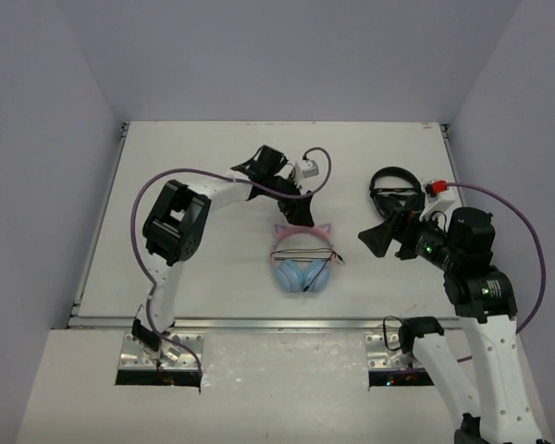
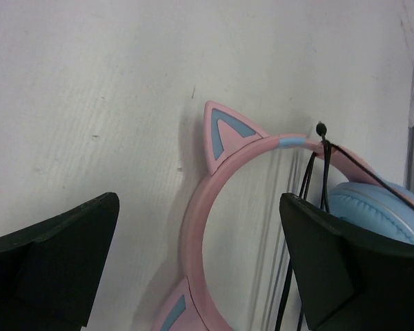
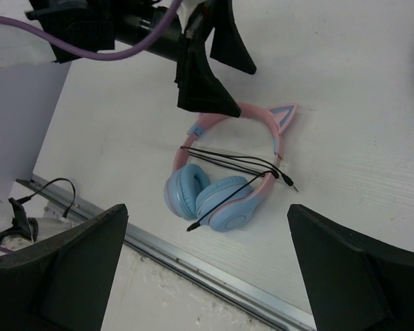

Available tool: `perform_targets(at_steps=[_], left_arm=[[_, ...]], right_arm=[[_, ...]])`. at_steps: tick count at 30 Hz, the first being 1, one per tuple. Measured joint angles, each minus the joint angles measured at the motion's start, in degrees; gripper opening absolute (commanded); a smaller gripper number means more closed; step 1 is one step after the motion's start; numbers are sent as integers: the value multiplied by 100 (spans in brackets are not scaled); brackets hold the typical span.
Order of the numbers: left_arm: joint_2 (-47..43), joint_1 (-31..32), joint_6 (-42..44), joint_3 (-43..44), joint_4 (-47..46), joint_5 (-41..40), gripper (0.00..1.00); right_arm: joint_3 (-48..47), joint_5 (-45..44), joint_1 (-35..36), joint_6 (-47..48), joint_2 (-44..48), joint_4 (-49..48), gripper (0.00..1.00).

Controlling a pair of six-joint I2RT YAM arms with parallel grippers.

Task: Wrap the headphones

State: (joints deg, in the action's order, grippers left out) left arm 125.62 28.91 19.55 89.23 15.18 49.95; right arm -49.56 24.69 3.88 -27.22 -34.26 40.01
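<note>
The headphones (image 1: 303, 264) lie flat mid-table, with a pink headband (image 2: 193, 227), two cat ears and light blue ear cups (image 3: 224, 200). The thin black cable (image 3: 234, 164) runs in a few strands across the headband, and its plug ends lie loose beside it. My left gripper (image 1: 294, 211) hangs open and empty just above the top of the headband; in its wrist view (image 2: 199, 207) the band lies between the fingers. My right gripper (image 1: 377, 236) is open and empty to the right of the headphones, which show ahead in its wrist view (image 3: 207, 227).
All-black headphones (image 1: 394, 190) lie at the back right, just beyond my right gripper. The table's metal front rail (image 3: 193, 262) runs close below the ear cups. Grey walls enclose the table on three sides.
</note>
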Motion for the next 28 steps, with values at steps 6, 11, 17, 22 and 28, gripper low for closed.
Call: perform_targets(at_steps=[6, 11, 17, 22, 28], left_arm=[[-1519, 15, -1248, -278, -175, -2341, 100], [-3744, -4, -2702, -682, 118, -5458, 100], [-7044, -44, -3366, -1985, 673, -7921, 100], [-8776, -44, -3447, -2833, 1147, -9200, 100], [-8852, -44, -3467, -3460, 1578, -9742, 100]], right_arm=[[-44, -243, 0, 251, -173, 142, 99], [-560, -1108, 2, 562, -391, 575, 99], [-625, -2050, 160, 905, -83, 704, 99], [-527, -2288, 190, 1003, 20, 708, 99], [-422, -2363, 190, 1038, 11, 730, 99]])
